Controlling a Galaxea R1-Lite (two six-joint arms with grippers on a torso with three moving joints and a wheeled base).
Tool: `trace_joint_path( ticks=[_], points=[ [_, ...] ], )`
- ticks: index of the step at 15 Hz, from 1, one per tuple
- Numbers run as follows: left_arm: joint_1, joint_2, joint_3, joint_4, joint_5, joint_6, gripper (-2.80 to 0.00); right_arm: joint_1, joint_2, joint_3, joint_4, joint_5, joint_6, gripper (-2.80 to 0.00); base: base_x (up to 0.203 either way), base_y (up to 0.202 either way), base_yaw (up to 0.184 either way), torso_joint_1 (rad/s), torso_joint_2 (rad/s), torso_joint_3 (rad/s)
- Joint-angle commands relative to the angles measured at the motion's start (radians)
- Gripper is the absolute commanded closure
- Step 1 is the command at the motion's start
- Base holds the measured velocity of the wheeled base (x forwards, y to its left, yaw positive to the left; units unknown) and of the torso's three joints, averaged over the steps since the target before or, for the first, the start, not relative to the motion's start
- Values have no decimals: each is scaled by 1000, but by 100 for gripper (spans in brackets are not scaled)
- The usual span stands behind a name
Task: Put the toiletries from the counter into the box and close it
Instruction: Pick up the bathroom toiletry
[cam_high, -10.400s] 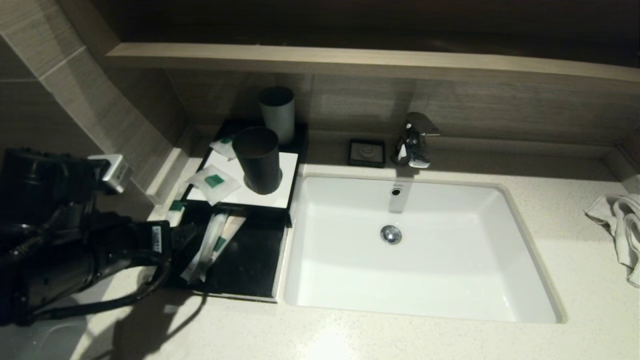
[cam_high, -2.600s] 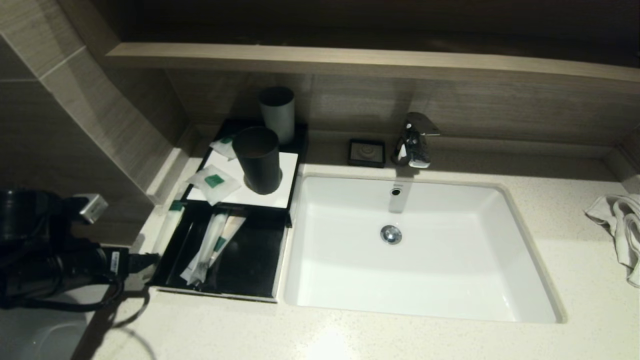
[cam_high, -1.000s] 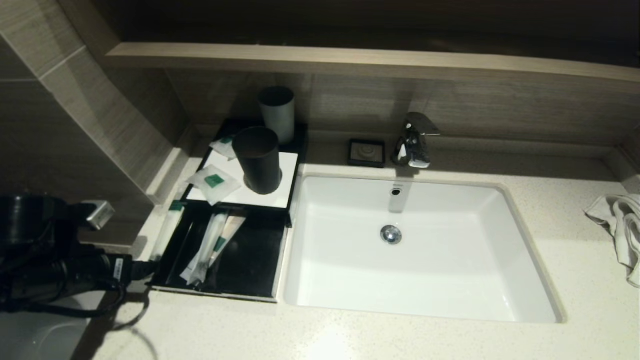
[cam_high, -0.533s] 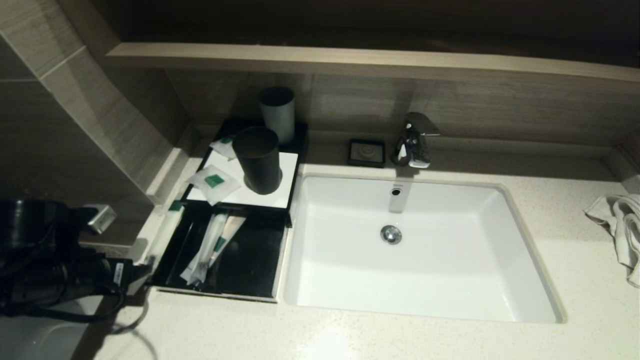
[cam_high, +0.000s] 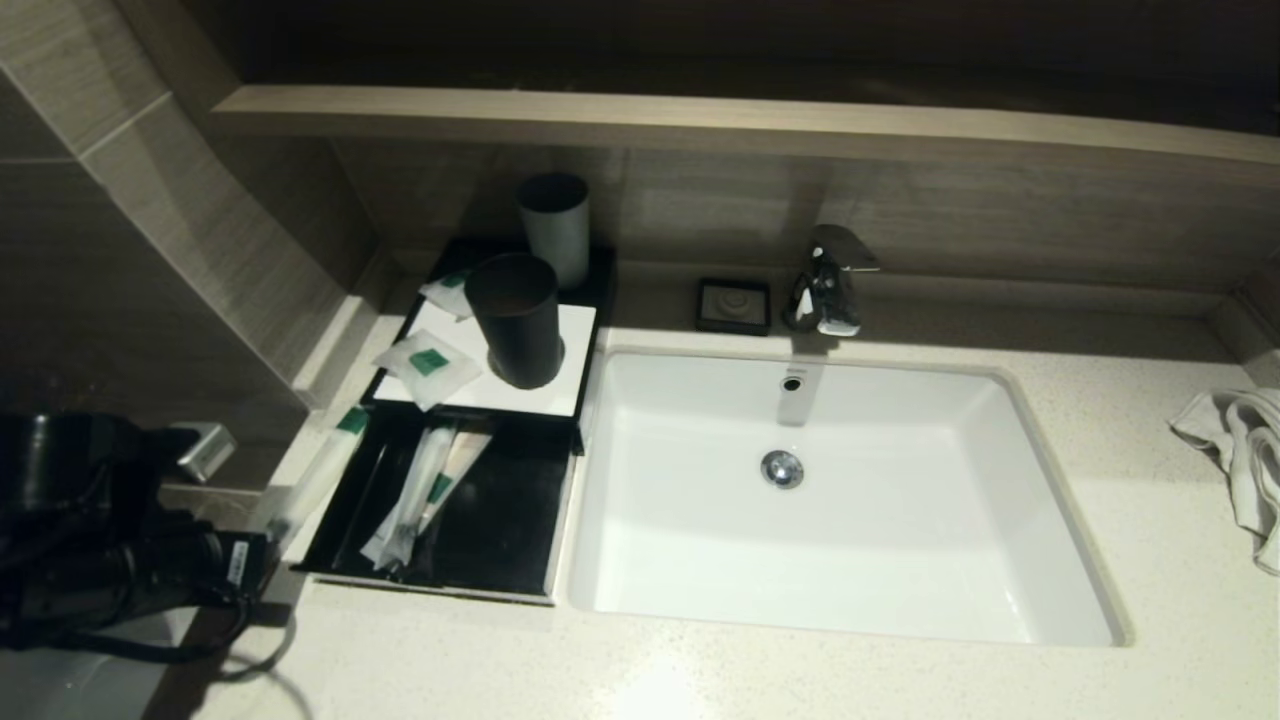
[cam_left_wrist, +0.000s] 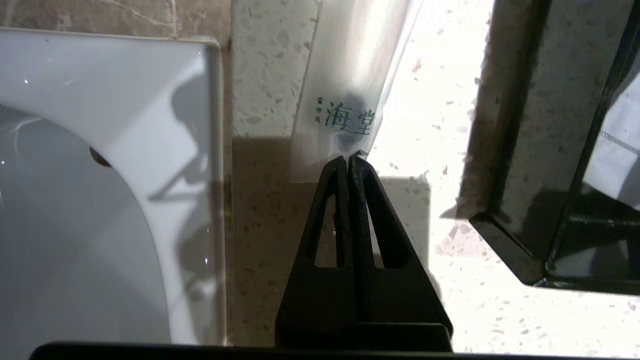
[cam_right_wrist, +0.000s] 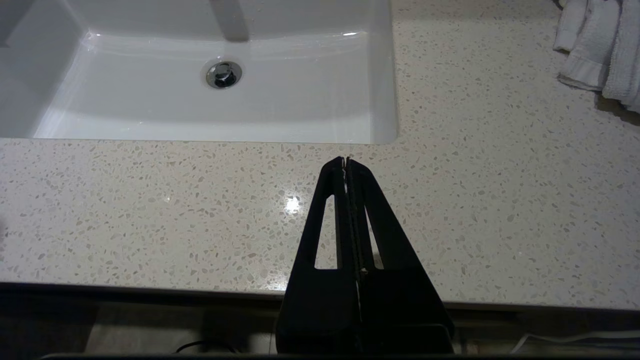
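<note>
At the lower left of the head view the left gripper (cam_high: 268, 545) sits beside the front left corner of the box's open drawer (cam_high: 470, 520), but its tips are too dark there to read. The left wrist view settles it: the jaws are pressed together on the near end of a long sachet (cam_left_wrist: 347, 90) printed with green characters, and the sachet runs away from them over the speckled desk (cam_left_wrist: 425, 125). In the head view this same long sachet (cam_high: 318, 470) slants from the gripper toward the upper right, its green label close to the box's (cam_high: 500, 395) front left corner, outside the drawer's left wall.

Only the head view shows the rest of the toiletries: two more long sachets lie inside the drawer, and two small squarish ones (cam_high: 428, 365) (cam_high: 447, 292) rest on the box's white top panel beside a black cup (cam_high: 516, 318), with a grey cup (cam_high: 554, 228) behind.

The right gripper (cam_right_wrist: 346, 162) appears only in its own wrist view, jaws shut on nothing, above the desk's front strip below the sink (cam_right_wrist: 150, 120), with a towel (cam_right_wrist: 600, 55) at the upper right.
</note>
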Motion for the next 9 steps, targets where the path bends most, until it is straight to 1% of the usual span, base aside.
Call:
trace_joint_path(
  ticks=[1,4,8,9],
  points=[
    [-8,-22,12,-1,-6,0,0,0,0,0,0,0,1,0,0,0,0,0,0,0],
    [-23,-91,35,0,-39,-1,0,0,0,0,0,0,1,0,0,0,0,0,0,0],
    [-98,-198,122,3,-41,-3,0,0,0,0,0,0,1,0,0,0,0,0,0,0],
    [-105,-208,131,5,-37,-3,0,0,0,0,0,0,0,0,0,0,0,0,0,0]
  ],
)
